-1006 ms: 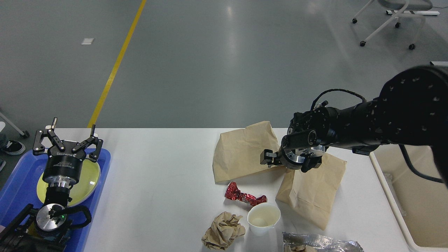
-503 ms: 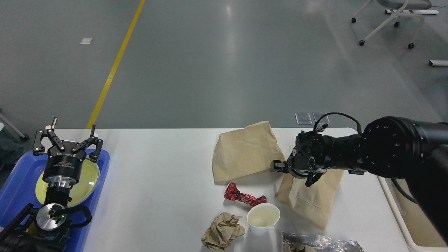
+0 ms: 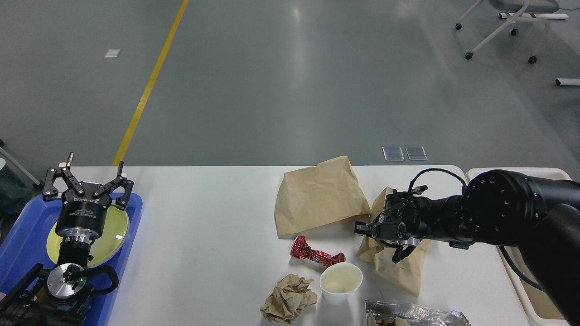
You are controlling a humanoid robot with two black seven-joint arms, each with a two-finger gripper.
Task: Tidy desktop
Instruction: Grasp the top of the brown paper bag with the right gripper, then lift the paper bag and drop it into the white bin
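The desk [image 3: 204, 235] is a wide white top filling the lower half of the head view, and it is far from tidy. Taking the paper cup [image 3: 340, 283] as the landmark: a red foil wrapper [image 3: 315, 254] lies just behind it to the left, a crumpled ball of brown paper [image 3: 288, 299] sits just left of it, and a silver foil bag [image 3: 414, 313] lies to its right at the near edge of the desk. Well behind the cup a flat brown paper bag [image 3: 319, 197] lies on the desk, and just right of the cup is a second, smaller paper bag [image 3: 398, 258].

The right tool [image 3: 380, 240] is down at that smaller bag, apparently touching its top end. It is seen dark and side-on, so I cannot tell whether its fingers are spread or pinching the paper. The bag looks bunched up at its far end under the arm.

Far left of the cup, the left tool [image 3: 88, 179] hangs with its fingers spread wide and empty over a yellow-green plate [image 3: 113, 237] that rests in a blue tray [image 3: 131, 253]. Far right of the cup, a cream bin [image 3: 521, 283] stands at the desk's end.

By my judgement the work is at an early stage: apart from the plate, every piece of litter is still on the desk, and only the smaller bag is in hand.
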